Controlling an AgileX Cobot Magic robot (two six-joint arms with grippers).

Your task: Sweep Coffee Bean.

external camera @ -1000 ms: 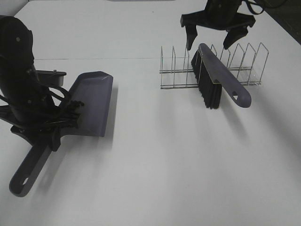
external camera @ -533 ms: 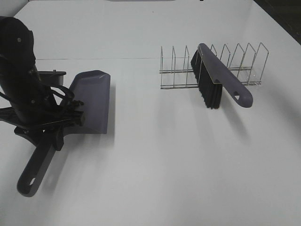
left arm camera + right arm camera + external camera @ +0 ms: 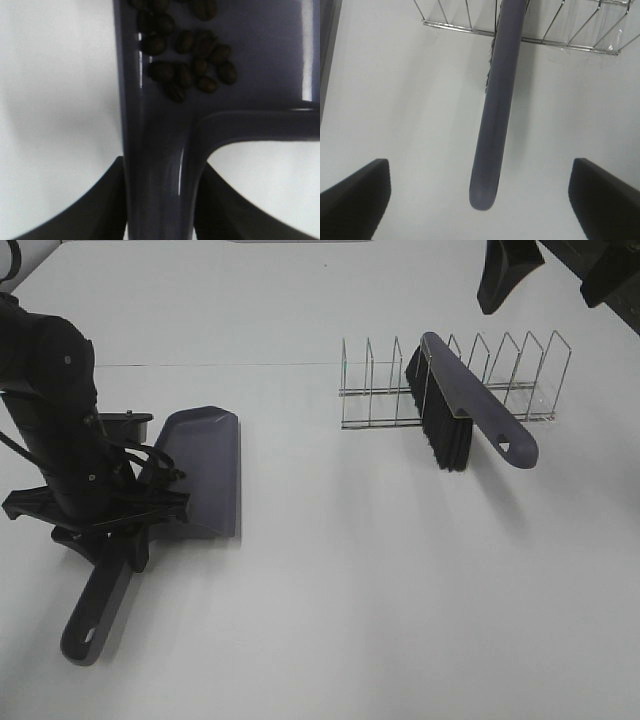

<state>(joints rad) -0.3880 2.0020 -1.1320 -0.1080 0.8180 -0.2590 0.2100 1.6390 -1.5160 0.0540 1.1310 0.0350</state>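
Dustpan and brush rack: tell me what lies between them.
Nothing: in the exterior high view only bare white table separates the dustpan from the wire rack.

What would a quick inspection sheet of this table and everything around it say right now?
Surface: white table, bare where visible.
Job's things: beans lie in the dustpan; brush rests in the wire rack.
Clutter: nothing seen.
Grippers: left gripper shut on the dustpan's handle; right gripper open above the brush handle, not touching.
Cables: black cables along the left arm.
Surroundings: dark strip past the table's far right edge.
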